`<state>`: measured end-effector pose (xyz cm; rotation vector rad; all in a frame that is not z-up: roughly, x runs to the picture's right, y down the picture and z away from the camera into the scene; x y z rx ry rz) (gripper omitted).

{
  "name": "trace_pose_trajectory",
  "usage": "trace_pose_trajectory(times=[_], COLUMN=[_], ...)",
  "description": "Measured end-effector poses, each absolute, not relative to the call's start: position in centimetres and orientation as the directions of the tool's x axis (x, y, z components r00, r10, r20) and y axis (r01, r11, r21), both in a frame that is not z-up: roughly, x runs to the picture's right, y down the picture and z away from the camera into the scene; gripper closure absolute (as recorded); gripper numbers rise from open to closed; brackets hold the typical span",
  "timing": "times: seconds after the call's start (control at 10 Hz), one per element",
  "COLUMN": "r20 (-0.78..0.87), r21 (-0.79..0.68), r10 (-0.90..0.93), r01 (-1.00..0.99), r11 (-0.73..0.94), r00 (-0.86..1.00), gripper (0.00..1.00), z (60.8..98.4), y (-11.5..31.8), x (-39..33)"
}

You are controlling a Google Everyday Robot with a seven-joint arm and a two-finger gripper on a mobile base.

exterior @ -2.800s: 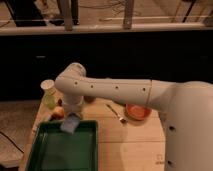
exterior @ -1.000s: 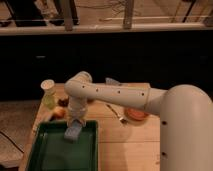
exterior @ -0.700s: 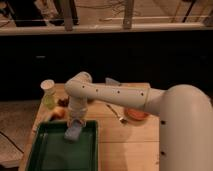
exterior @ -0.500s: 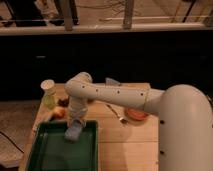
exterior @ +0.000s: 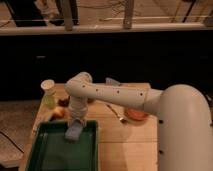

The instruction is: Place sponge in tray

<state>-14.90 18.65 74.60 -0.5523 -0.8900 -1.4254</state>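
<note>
The sponge, a small pale blue-grey block, is inside the far right part of the dark green tray, low over its floor or touching it; I cannot tell which. My gripper points straight down right above the sponge, at its top end. The white arm reaches in from the right and bends down over the tray's far rim. The arm hides the gripper's hold on the sponge.
A pale yellow-green cup stands at the table's far left. Small brownish items lie just beyond the tray. A round orange dish and a utensil lie to the right. The wooden table ends at a dark wall behind.
Since 2.8 s ago the gripper has come down with the sponge from the tray's far rim into the tray. Over the last second nothing visibly moves.
</note>
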Motion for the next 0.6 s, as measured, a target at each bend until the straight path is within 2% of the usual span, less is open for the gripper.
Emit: trace_pose_trajectory(times=[0.1,0.3,0.6], r20=[0.795,0.798,0.802], r21=[0.179,0.176,0.173], r10=[-0.602,-0.597,-0.593], r01=[0.978,0.978,0.979], r11=[0.107,0.108,0.110], r00=[-0.080,-0.078,-0.075], gripper=[0.92,0.67,0.36], z=[74.61,74.71,74.82], y=[18.66,18.63,18.58], x=[-14.90,-14.81,-14.75])
